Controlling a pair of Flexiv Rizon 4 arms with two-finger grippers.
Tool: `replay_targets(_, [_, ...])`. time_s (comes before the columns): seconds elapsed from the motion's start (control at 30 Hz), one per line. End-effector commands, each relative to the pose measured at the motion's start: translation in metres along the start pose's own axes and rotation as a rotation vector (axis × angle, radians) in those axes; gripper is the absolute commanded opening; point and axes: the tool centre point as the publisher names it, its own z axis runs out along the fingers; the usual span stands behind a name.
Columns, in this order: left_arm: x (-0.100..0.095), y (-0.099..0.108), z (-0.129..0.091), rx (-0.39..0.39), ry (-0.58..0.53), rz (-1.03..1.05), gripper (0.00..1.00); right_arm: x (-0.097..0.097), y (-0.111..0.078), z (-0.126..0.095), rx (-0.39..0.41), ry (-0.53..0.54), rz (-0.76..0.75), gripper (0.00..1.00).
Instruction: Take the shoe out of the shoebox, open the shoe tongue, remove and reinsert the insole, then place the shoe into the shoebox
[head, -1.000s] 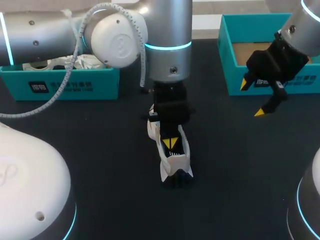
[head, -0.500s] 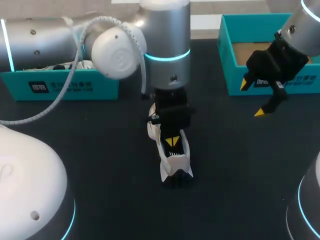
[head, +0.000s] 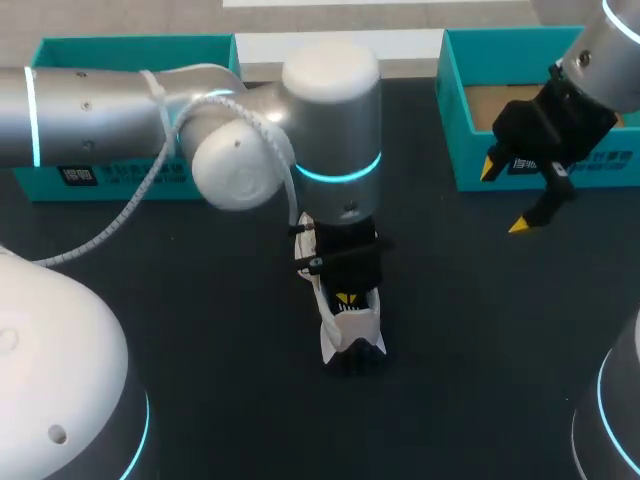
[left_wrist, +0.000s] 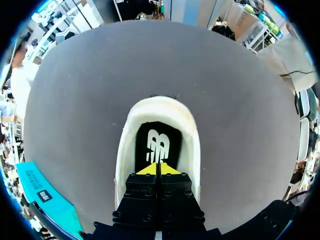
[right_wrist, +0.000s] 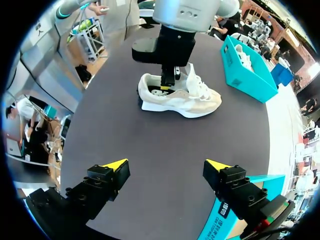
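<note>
A white and cream shoe (head: 348, 335) stands upright in the middle of the black table (head: 200, 300). My left gripper (head: 346, 298) reaches straight down into its opening. In the left wrist view the left gripper (left_wrist: 159, 169) is shut, its yellow tips together and resting on the black insole (left_wrist: 157, 142) with a white logo, inside the shoe's padded collar (left_wrist: 160, 106). My right gripper (head: 504, 197) hangs open over the table, just in front of the right teal shoebox (head: 590, 168). In the right wrist view the right gripper (right_wrist: 166, 165) is empty, with the shoe (right_wrist: 192, 102) well ahead of it.
A second teal box (head: 120, 178) stands at the back left, behind my left arm; the right wrist view shows this box (right_wrist: 247, 67) with another white shoe in it. The right box's cardboard floor (head: 500, 100) is bare.
My left arm has come forward and down, and its gripper has sunk deeper into the shoe. The right arm and the shoe have kept still.
</note>
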Motion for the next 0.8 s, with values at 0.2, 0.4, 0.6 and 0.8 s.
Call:
replay_targets(0.2, [0.005, -0.005, 0.036, -0.092, -0.045, 0.006, 0.0, -0.001, 0.0, 0.001, 0.002, 0.001, 0.0, 1.0])
replay_targets(0.4, [0.005, -0.001, 0.034, -0.087, -0.036, -0.009, 0.0, -0.001, 0.0, 0.001, 0.002, 0.001, 0.0, 1.0])
replay_targets(0.6, [0.007, -0.002, 0.018, -0.074, -0.046, 0.006, 0.0, -0.001, 0.0, 0.001, 0.002, 0.001, 0.0, 1.0])
replay_targets(0.8, [0.004, -0.015, 0.016, -0.039, -0.058, 0.043, 0.0, -0.001, 0.0, 0.001, 0.002, 0.001, 0.0, 1.0])
